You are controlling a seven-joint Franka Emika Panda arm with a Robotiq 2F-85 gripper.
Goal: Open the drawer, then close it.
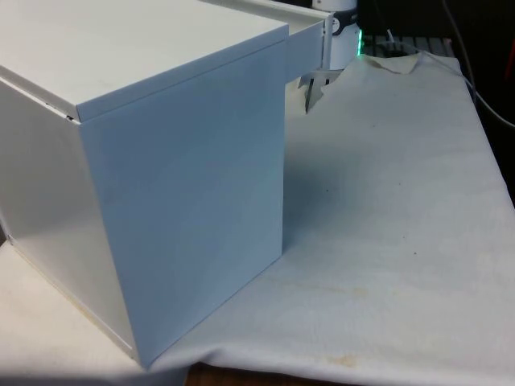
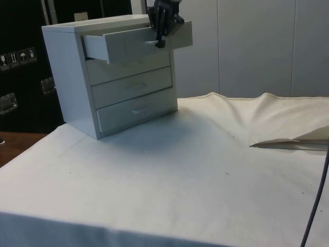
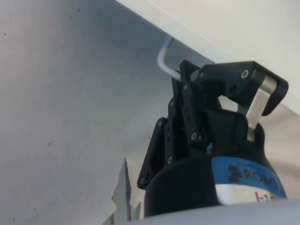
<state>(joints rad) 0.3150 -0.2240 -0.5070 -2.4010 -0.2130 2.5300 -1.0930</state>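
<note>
Chest on cloth, back turned in the front view. Top drawer pulled well out; the three drawers under it flush. Pincer at that drawer's front, fingers clamped on the handle, a thin silver bar. Handle's bent end shows just beyond the fingers. Cloth lies well below the pincer, rumpled at the far edge.

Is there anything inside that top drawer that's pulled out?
Its inside cannot be seen: the side view shows the top drawer from outside, front and side wall only, with the gripper at its handle.
</note>
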